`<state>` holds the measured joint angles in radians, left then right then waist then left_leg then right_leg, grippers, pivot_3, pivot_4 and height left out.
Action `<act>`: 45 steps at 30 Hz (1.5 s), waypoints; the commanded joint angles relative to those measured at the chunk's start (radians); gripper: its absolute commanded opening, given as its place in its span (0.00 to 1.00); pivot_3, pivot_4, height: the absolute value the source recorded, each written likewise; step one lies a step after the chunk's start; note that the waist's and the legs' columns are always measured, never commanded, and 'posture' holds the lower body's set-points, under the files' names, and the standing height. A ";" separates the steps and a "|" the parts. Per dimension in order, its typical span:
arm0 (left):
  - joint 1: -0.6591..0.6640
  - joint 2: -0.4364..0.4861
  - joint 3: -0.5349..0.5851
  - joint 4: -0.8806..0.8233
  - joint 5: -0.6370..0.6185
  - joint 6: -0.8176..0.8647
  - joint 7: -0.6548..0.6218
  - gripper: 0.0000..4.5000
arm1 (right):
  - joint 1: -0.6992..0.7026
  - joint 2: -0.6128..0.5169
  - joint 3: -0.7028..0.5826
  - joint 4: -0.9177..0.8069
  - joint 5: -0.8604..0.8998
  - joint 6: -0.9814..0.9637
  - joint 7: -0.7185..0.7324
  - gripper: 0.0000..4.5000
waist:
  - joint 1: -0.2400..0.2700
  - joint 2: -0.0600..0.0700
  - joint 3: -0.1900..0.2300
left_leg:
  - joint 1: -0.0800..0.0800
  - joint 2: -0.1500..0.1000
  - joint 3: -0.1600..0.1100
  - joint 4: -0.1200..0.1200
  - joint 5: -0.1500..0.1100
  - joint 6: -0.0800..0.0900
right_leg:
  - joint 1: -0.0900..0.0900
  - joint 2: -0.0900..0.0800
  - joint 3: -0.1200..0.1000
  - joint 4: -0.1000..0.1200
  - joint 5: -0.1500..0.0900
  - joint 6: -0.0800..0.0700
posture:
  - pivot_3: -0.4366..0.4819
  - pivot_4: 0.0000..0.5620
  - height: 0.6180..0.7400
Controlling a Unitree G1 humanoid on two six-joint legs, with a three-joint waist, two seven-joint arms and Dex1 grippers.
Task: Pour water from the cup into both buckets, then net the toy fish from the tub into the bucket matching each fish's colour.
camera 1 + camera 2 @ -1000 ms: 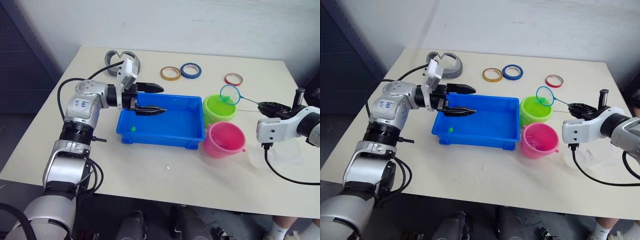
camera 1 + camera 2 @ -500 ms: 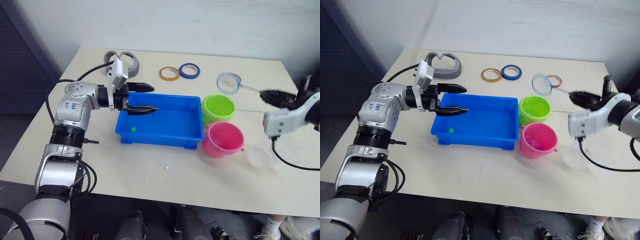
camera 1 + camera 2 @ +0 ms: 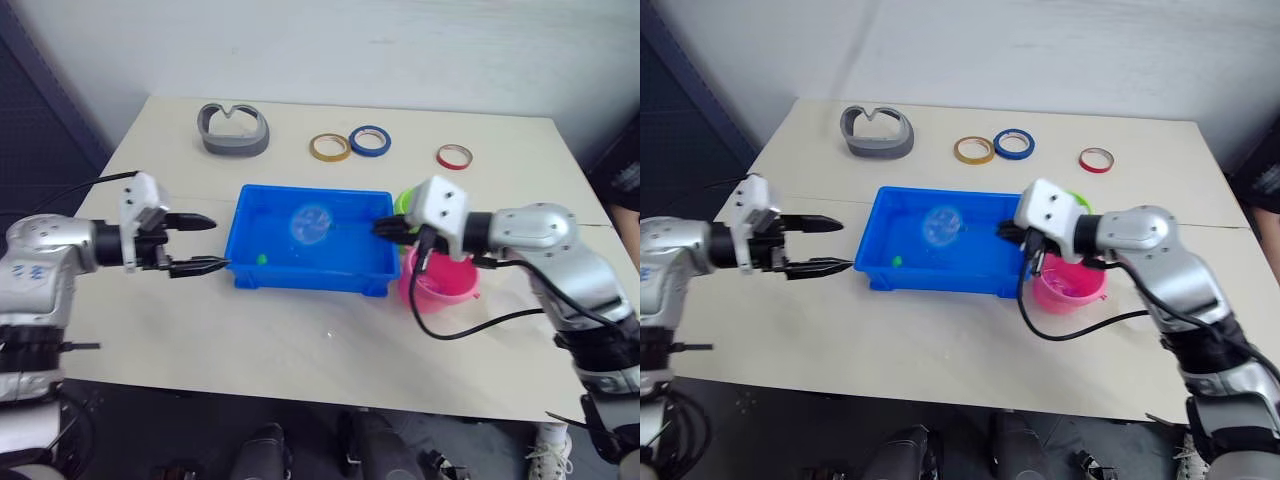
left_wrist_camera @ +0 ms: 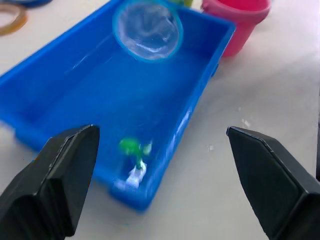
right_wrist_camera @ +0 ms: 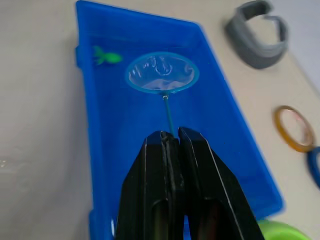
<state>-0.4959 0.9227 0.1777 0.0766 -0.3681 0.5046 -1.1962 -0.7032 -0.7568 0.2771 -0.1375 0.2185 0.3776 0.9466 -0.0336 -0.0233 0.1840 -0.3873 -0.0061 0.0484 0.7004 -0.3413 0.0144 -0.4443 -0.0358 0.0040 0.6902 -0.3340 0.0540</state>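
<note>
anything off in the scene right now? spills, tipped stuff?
Nothing stands out. The tub sits flat, the pink bucket stands upright beside it, and one green fish lies in the tub. The right gripper holds the net over the tub.

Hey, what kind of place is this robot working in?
Probably a lab or test workspace: a plain beige table against a bare wall, set with a blue tub, toy buckets and loose tape rings.

Silver-grey jointed arms, white wrist housings, black cables — each gripper two black tapered fingers.
</note>
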 commanded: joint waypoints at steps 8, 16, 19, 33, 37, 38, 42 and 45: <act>0.224 0.062 0.205 -0.260 -0.085 0.112 0.112 0.99 | -0.141 0.180 0.129 0.367 -0.242 -0.345 0.027 0.00 | 0.004 0.000 0.000 | -0.002 -0.001 0.000 0.000 -0.001 0.003 | 0.000 -0.002 -0.001 -0.001 0.000 0.000 | 0.48 0.27 1.00; 0.239 0.061 0.229 -0.313 -0.115 0.151 0.157 0.99 | -0.100 0.260 0.119 0.367 -0.196 -0.355 0.102 0.00 | -0.002 0.000 0.000 | -0.001 -0.001 0.000 0.000 -0.001 0.002 | 0.000 -0.001 -0.002 0.000 0.000 0.000 | 0.48 0.27 1.00; 0.233 0.061 0.222 -0.315 -0.123 0.152 0.165 0.99 | -0.091 0.286 0.085 0.344 -0.154 -0.273 0.103 0.00 | -0.005 0.000 0.000 | -0.001 -0.001 0.000 0.000 -0.001 0.002 | 0.000 -0.001 -0.002 0.000 0.000 0.000 | 0.48 0.27 1.00; -0.089 -0.074 0.019 -0.126 -0.134 0.096 0.134 0.99 | -0.019 0.209 -0.203 0.071 0.078 0.263 -0.001 0.00 | 0.010 -0.001 -0.001 | -0.002 -0.001 -0.001 0.000 -0.001 0.002 | 0.000 -0.002 -0.003 -0.001 0.000 0.000 | 0.48 0.27 1.00; -0.223 -0.157 -0.077 -0.013 -0.114 0.041 0.087 0.99 | 0.071 0.132 -0.324 -0.075 0.121 0.332 -0.048 0.00 | 0.008 -0.001 0.000 | -0.003 -0.002 -0.002 0.000 -0.001 0.002 | 0.000 -0.002 -0.003 -0.001 0.000 0.000 | 0.48 0.27 1.00; -0.256 -0.180 -0.099 0.018 -0.107 0.026 0.076 0.99 | 0.093 0.111 -0.356 -0.109 0.133 0.349 -0.057 0.00 | 0.009 -0.001 -0.001 | -0.003 -0.002 -0.001 0.000 -0.001 0.002 | 0.000 -0.002 -0.003 -0.001 0.000 0.000 | 0.48 0.27 1.00; -0.362 -0.265 -0.167 0.142 -0.069 -0.056 0.029 0.99 | 0.175 0.046 -0.484 -0.229 0.175 0.425 -0.115 0.00 | 0.005 -0.001 -0.001 | -0.003 -0.002 -0.002 0.000 -0.001 0.002 | 0.000 -0.001 -0.003 -0.001 0.000 0.000 | 0.48 0.27 1.00; -0.441 -0.334 -0.204 0.253 -0.043 -0.117 0.002 0.99 | 0.247 -0.009 -0.586 -0.301 0.189 0.472 -0.153 0.00 | 0.009 -0.001 -0.001 | -0.003 -0.002 -0.001 0.000 -0.001 0.002 | 0.000 -0.001 -0.003 0.000 0.000 0.000 | 0.48 0.27 1.00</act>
<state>-0.9007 0.5994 -0.0216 0.2935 -0.4258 0.4325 -1.1723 -0.4695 -0.7409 -0.2334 -0.3715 0.3857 0.8301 0.8173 -0.0249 -0.0243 0.1833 -0.3897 -0.0078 0.0474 0.7005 -0.3421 0.0162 -0.4441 -0.0365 0.0019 0.6897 -0.3339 0.0543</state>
